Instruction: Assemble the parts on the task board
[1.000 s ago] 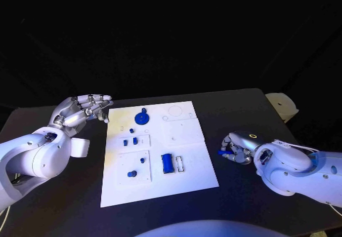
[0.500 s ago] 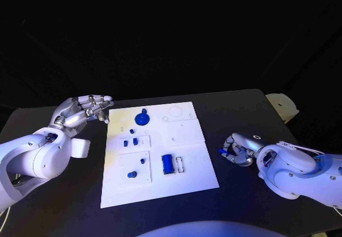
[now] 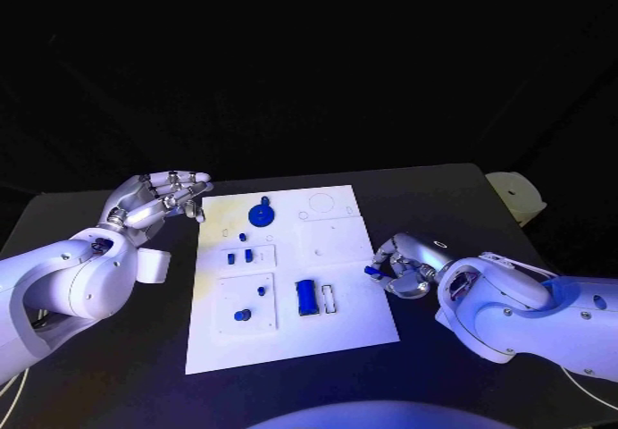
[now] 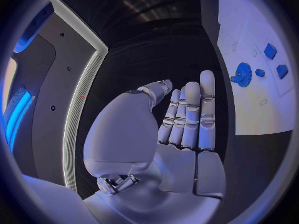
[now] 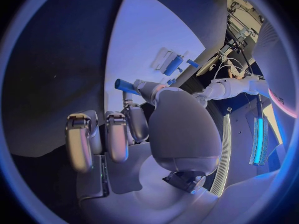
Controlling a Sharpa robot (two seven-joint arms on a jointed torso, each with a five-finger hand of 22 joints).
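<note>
Right robot hand [image 3: 402,271] pinches a small blue peg [image 5: 126,85] at its fingertips, poised over the right edge of the task board [image 3: 354,326], probably to carry it to a socket. On the board: blue gear [image 3: 260,214] at the far end, small blue pieces mid-board, a blue block [image 3: 304,296] lying flat beside a slot nearer the robot. Left robot hand [image 3: 161,201] hangs open and empty, fingers straight, just off the board's far left corner above the tabletop [image 3: 104,366], likely kept clear.
</note>
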